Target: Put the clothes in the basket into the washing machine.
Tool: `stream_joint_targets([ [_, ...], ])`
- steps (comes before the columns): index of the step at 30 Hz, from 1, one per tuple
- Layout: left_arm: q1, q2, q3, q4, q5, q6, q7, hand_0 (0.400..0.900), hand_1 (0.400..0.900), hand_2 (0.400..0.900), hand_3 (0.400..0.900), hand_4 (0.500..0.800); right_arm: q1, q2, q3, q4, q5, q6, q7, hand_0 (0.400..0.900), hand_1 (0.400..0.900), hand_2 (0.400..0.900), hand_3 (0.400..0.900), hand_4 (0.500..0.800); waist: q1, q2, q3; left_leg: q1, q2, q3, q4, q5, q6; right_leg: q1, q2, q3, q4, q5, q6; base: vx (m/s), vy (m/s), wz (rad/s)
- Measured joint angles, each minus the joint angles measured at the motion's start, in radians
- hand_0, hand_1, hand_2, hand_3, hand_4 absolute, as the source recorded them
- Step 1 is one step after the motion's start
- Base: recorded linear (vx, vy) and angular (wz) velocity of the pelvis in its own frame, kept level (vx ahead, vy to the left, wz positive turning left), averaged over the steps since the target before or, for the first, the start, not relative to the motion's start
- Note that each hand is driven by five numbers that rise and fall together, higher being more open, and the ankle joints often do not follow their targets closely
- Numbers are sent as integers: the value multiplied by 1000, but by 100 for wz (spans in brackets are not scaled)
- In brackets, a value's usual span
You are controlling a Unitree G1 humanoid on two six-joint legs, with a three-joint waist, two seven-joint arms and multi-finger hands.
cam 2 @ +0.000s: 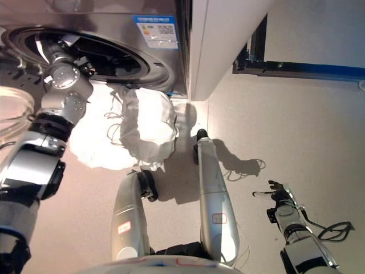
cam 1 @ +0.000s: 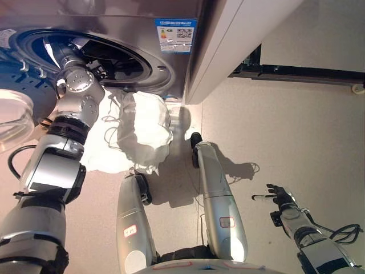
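Observation:
The silver washing machine (cam 1: 171, 63) stands at the top, with its round drum opening (cam 1: 117, 60) dark and open. My left arm (cam 1: 77, 85) reaches up into the drum, and its hand is hidden inside. A white soft basket (cam 1: 145, 128) sits crumpled on the floor just below the drum. White cloth (cam 1: 105, 154) is spread beside and under it. My right hand (cam 1: 279, 197) hangs low at the right, far from the basket, with its fingers spread and empty.
The washer's clear round door (cam 1: 11, 117) swings out at the left edge. A white panel (cam 1: 239, 34) stands right of the machine. A dark doorway threshold (cam 1: 296, 71) runs along the top right. Beige floor (cam 1: 285, 131) lies to the right.

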Motion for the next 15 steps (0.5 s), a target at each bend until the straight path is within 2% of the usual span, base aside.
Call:
stream_joint_targets([
  [1,-9,3,-6,2,-7,5,-8,516,516,516,516,569,0,-2,-1,0,0,1,1,900,900,900,900,800,-2,0,0,2,0,2,-3,0,-1,0,1,0,-2,1,-1,20,25,-5],
  [2,-11,4,-7,3,-22,16,-13,900,900,900,900,800,1,-4,-1,0,0,1,4,900,900,900,900,800,-3,0,0,4,0,3,-7,1,-1,0,2,1,-4,2,-2,10,26,-4],
  [7,-17,15,-53,3,-52,43,-61,900,900,900,900,800,0,-6,-1,-1,-1,2,17,900,900,900,900,800,-2,0,0,4,0,6,-7,1,-1,-1,3,1,-4,2,-2,0,4,-1],
  [15,-22,15,-54,3,-117,44,-77,900,900,900,900,800,0,-6,-1,-3,-1,2,17,900,900,900,900,800,-3,0,0,4,2,3,-9,0,-1,-2,8,2,-4,1,-3,-12,-10,3],
])
